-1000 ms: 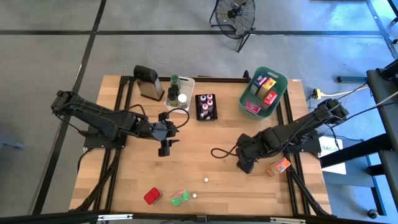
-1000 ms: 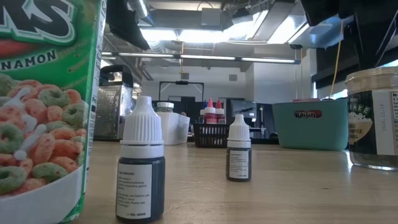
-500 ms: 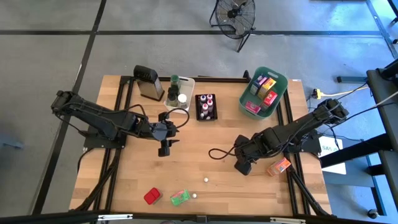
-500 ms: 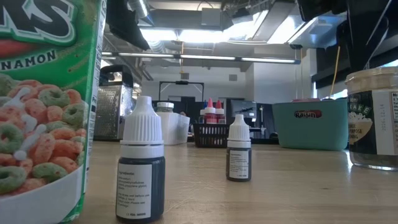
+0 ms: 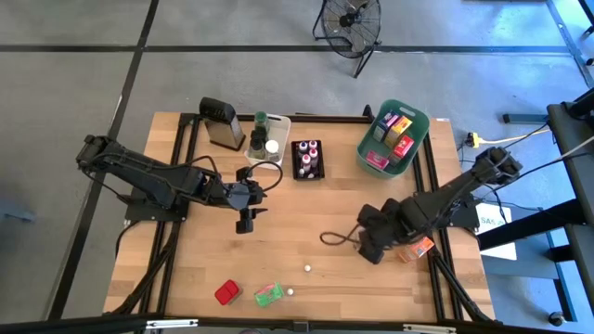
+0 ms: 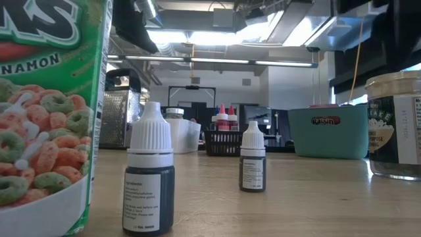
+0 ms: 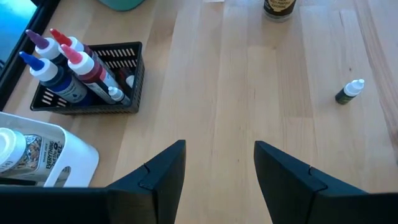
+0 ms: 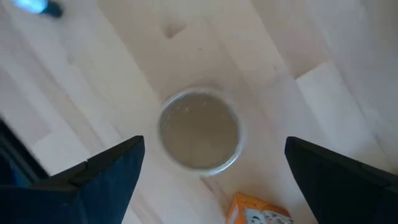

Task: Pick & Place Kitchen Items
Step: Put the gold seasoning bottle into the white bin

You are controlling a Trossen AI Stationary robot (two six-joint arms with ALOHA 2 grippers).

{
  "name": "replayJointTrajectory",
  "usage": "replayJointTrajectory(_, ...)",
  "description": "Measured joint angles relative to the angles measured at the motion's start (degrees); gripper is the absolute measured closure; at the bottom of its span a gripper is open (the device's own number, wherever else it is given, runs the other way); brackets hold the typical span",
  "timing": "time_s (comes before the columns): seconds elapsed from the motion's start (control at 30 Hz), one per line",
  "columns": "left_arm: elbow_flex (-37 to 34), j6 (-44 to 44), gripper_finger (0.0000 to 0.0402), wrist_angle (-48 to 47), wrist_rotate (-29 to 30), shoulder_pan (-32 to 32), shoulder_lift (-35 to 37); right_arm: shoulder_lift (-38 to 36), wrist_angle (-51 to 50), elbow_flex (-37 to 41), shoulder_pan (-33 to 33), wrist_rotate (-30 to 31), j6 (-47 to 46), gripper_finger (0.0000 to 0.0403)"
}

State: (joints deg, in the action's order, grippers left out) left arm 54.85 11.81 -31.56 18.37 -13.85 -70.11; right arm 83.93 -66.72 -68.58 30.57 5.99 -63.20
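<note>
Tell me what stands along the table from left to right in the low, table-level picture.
Cereal box → big dropper bottle → black basket → small dropper bottle → teal bin → glass jar.

Four cameras on one wooden table: overhead, table-level, and both wrists.
The high view looks straight down on everything; the low view sits right against a cereal box, gazing level towards the black basket that the left wrist view also catches, angled down; the right wrist view stares down, close over a jar.
</note>
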Motion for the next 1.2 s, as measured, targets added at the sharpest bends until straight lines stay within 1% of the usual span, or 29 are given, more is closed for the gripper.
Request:
replayJointTrajectory(0.2,0.0,0.02,0.0217,-0.23,0.0,0.0,0.0,-0.45,-0.62,0.0,6.89,3.07,-4.2,0.0011)
replayJointTrajectory(0.37,0.0,0.94,0.0217,-0.45,-0.02,0.0,0.0,-0.42,0.09,0.0,12.31,8.63,-9.07,0.0011)
replayJointTrajectory(0.47,0.0,0.95,0.0217,-0.45,-0.02,0.0,0.0,-0.4,-0.28,0.03,15.2,10.39,-12.08,0.0011)
replayJointTrajectory(0.53,0.0,0.94,0.0217,-0.44,-0.02,0.0,0.0,-0.42,0.28,0.88,16.59,10.54,-14.26,0.0011)
replayJointTrajectory(0.63,0.0,0.94,0.0217,-0.44,-0.02,0.0,0.0,-0.4,0.69,3.74,18.06,10.52,-17.72,0.0011)
replayJointTrajectory(0.7,0.0,0.94,0.0217,-0.42,-0.02,0.0,0.0,-0.38,2.37,6.15,18.74,10.54,-18.44,0.0011)
replayJointTrajectory(0.8,0.0,0.94,0.0217,-0.42,-0.02,0.0,0.0,-0.38,4.95,9.54,19.25,10.79,-17.99,0.0011)
replayJointTrajectory(0.93,0.0,0.94,0.0217,-0.42,0.0,0.0,0.0,-0.38,8.82,13.29,19.83,13.22,-16.15,0.0011)
replayJointTrajectory(1.1,0.0,0.66,0.0217,-0.38,0.0,0.0,0.02,-0.38,13.4,17.04,20.13,13.71,-15.31,0.0011)
replayJointTrajectory(1.2,0.0,0.63,0.0217,-0.36,0.0,0.0,0.0,-0.38,17.86,20.02,20.13,16.75,-14.23,0.0011)
